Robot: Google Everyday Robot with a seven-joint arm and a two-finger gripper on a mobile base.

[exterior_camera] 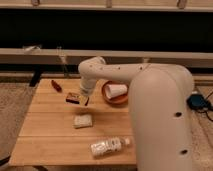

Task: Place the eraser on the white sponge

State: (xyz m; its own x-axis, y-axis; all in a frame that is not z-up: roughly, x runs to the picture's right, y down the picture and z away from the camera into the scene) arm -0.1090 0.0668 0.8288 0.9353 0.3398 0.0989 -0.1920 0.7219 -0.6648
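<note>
My gripper (81, 94) hangs at the end of the white arm over the left middle of the wooden table (45, 135). It is shut on the eraser (76, 98), a small dark block with a light end, held well above the table top. The white sponge (83, 121) lies flat on the table a short way in front of the eraser and slightly to its right, apart from it.
An orange plate (108, 97) with a white cup (116, 90) on it sits right of the gripper. A clear plastic bottle (106, 146) lies near the front edge. A red object (56, 85) lies at the back left. A blue device (198, 102) is on the floor at right.
</note>
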